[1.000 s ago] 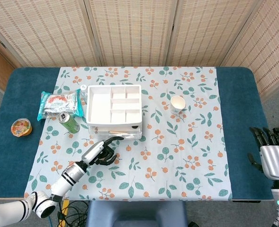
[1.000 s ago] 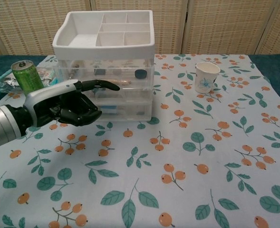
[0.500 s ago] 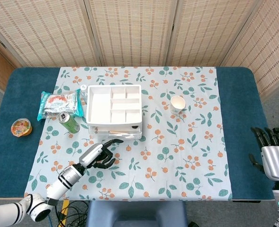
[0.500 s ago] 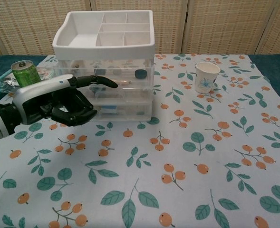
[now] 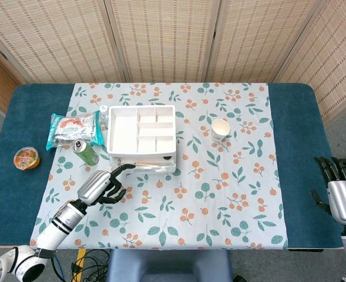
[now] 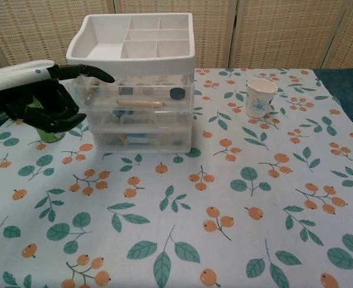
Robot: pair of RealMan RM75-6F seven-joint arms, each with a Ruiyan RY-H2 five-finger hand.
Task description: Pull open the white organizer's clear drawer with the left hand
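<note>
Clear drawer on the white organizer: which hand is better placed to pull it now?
Left. The left hand is raised beside the white organizer, one finger extended toward the clear drawer front. The right hand sits off the table's far right edge, well away from it.

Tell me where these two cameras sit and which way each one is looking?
Head view: high above the near table edge, looking steeply down on the whole table; shows the left hand with its arm, and the right hand at the lower right.
Chest view: lower, but still above the white organizer's top, looking forward and down at the table; only the left hand shows.
Both share the organizer, paper cup and left hand.
</note>
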